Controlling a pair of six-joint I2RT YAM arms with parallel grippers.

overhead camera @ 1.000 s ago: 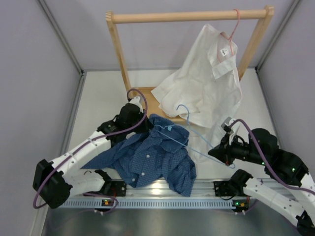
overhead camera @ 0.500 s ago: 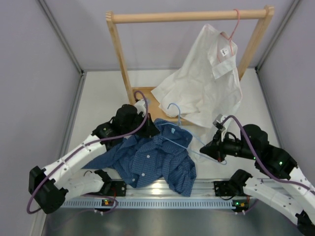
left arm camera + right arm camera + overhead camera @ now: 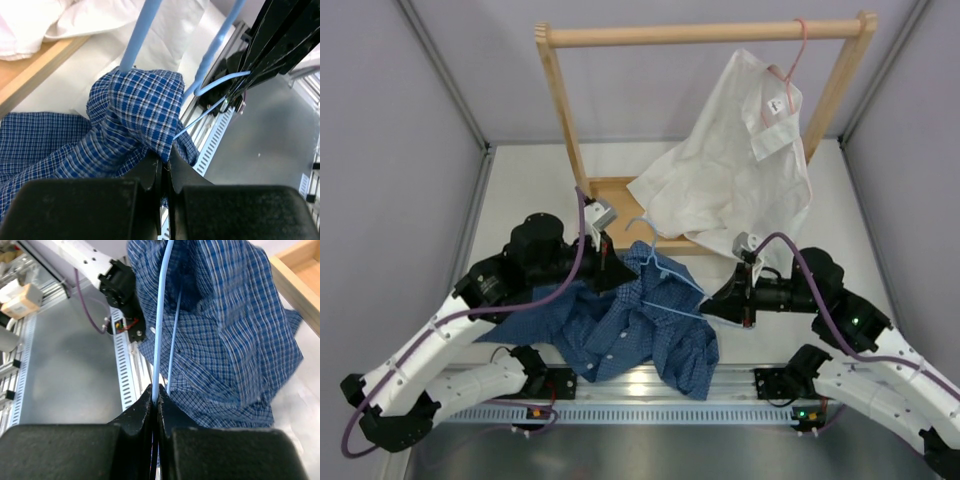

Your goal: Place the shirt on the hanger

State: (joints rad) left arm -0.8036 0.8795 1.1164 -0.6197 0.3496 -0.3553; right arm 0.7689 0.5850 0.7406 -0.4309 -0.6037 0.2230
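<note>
The left fingers [image 3: 150, 172] are pinched together on a fold of the shirt [image 3: 145, 105], near its collar by my reading. They lift that part off the counter [image 3: 520, 200], and the rest lies bunched between the two arms. The right fingers [image 3: 137, 415] are clamped on the thin wire of the hanger [image 3: 162, 315], one end of which runs into the held cloth (how far in is hidden). To do this well, slide the hanger along the shoulder line rather than shoving against fabric. Hold the opening raised and taut, and steer the hook away from the white shirt [image 3: 740, 170] just behind.
</note>
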